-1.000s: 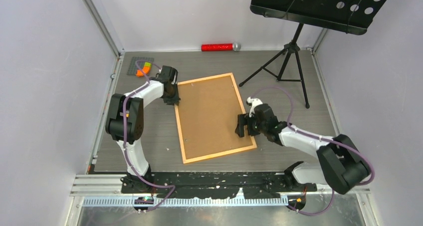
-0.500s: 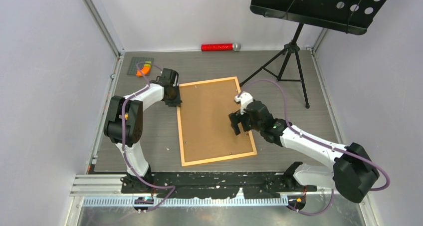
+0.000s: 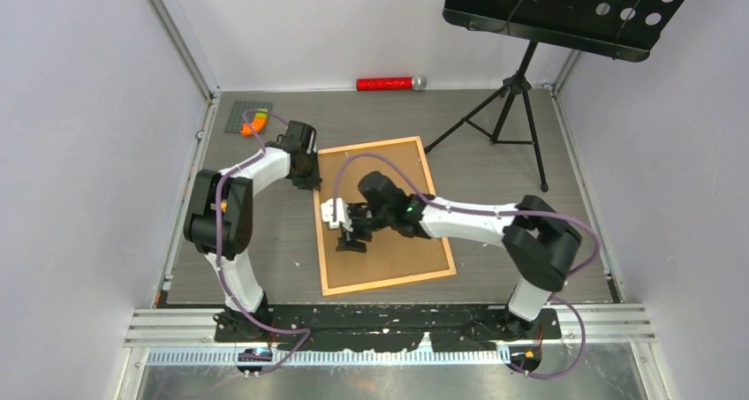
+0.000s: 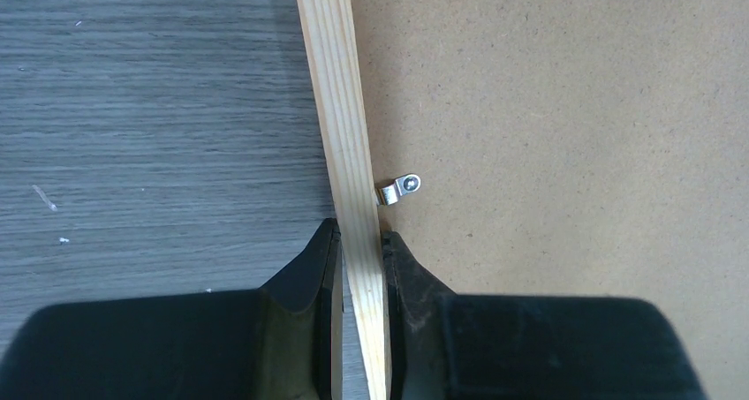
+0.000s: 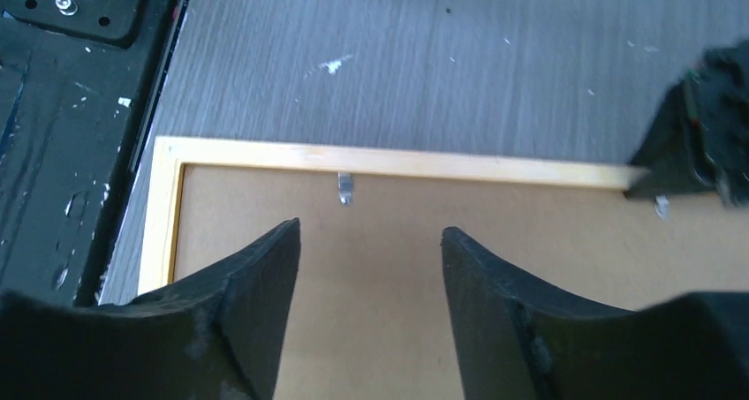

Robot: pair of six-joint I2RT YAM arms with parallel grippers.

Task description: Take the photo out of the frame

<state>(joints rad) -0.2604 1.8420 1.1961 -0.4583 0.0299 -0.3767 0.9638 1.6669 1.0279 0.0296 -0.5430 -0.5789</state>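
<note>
The frame (image 3: 389, 275) lies face down on the table, its thin pale-orange border around the brown backing board (image 3: 402, 241). The photo is hidden under the board. My left gripper (image 3: 306, 176) is shut on the frame's left rail near the far corner; in the left wrist view its fingers (image 4: 359, 241) pinch the wooden rail (image 4: 340, 109) beside a metal clip (image 4: 399, 189). My right gripper (image 3: 350, 232) is open and empty above the board near the left rail. The right wrist view shows its gripper (image 5: 371, 237) facing the rail (image 5: 397, 162) and a second clip (image 5: 345, 186).
A black music stand (image 3: 565, 11) with tripod legs (image 3: 503, 109) stands at the back right. A red cylinder (image 3: 389, 83) lies by the back wall. A grey plate with coloured bricks (image 3: 252, 117) sits at the far left. The arms' black base strip (image 5: 53, 109) borders the near edge.
My right arm has swept left across the backing board, from the frame's right rail to near its left rail. The frame turned slightly. The left gripper stays shut on the rail.
</note>
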